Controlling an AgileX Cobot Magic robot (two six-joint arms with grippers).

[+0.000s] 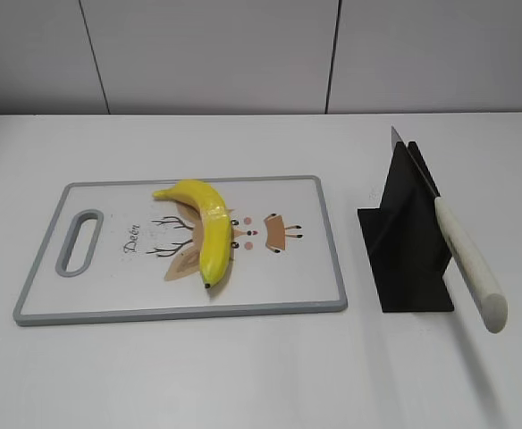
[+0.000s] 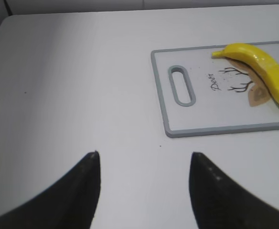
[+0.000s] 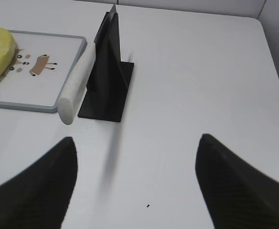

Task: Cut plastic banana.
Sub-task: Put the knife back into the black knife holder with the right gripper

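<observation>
claws first: my left gripper (image 2: pixel 144 191) and right gripper (image 3: pixel 137 183) both hang spread wide over bare table (image 1: pixel 243 375). farther off, a glossy yellow banana (image 1: pixel 206 229), curved and whole, lies on the cutting board (image 1: pixel 109 299); the knife (image 1: pixel 462 255) leans in its black stand (image 1: pixel 408 241).

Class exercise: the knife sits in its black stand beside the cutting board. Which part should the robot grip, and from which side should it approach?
Grip the knife's pale handle. It juts free of the black stand toward the table's near edge, while the blade is lodged in the slot. The right tool, open and already on the handle's side, probably suits best, closing across the handle.
</observation>
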